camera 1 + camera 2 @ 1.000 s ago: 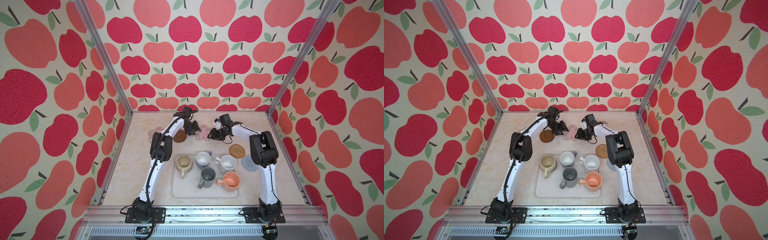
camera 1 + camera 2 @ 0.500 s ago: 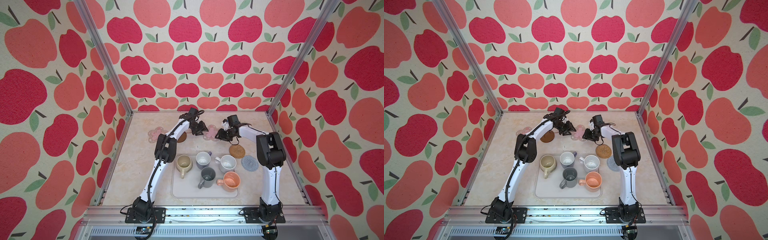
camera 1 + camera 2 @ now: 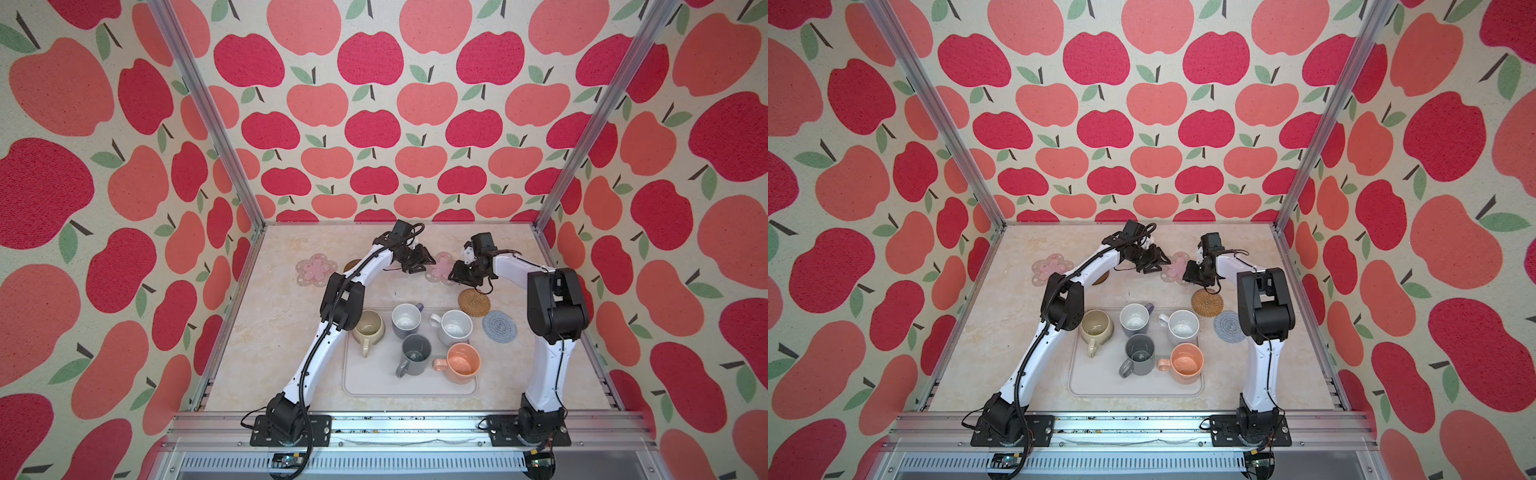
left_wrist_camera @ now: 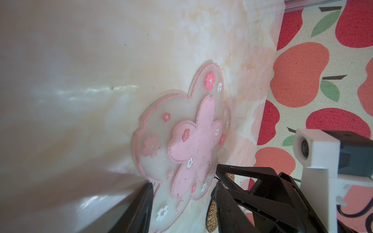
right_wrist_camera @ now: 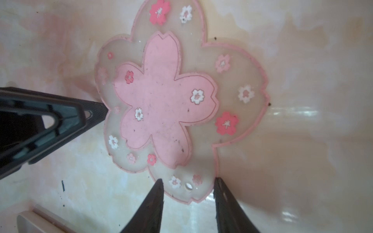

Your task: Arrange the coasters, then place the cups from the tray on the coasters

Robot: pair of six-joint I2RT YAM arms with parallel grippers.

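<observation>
1. Since a second ago, the left gripper (image 3: 428, 264), the right gripper (image 3: 454, 275) and the flower coaster (image 3: 442, 264) between them have all shifted toward the right of both top views. The cups (image 3: 455, 328) and tray (image 3: 374, 384) have not moved.
2. The flower coaster lies flat on the table (image 3: 291, 332), behind the tray and near the rattan coaster (image 3: 473, 298).
3. The right fingers (image 5: 153, 207) stand apart astride one petal, at or just beside its flanks. Whether they squeeze it cannot be told.
4. The left fingers (image 4: 141, 203) also stand apart, with the coaster's rim between them. In the right wrist view one tip meets the opposite edge.
5. The second flower coaster (image 3: 316, 270) lies well to the left. The brown disc (image 3: 351, 264) is mostly hidden behind the left arm. The knitted coaster (image 3: 499, 326) lies beside the tray.
6. All five cups stand on the tray and none is on a coaster, so the arranging stage is probably still in hand.
7. Recommended procedure:
   - Slide the coaster flat. Do not lift one edge, as the thin mat would likely flex or flip.
   - Keep both grippers moving together so the coaster does not rotate.
   - Stop short of the rattan coaster, leaving room for a cup and its handle on each.
   - Retract upward before travelling, so a fingertip does not drag the mat out of place.
</observation>
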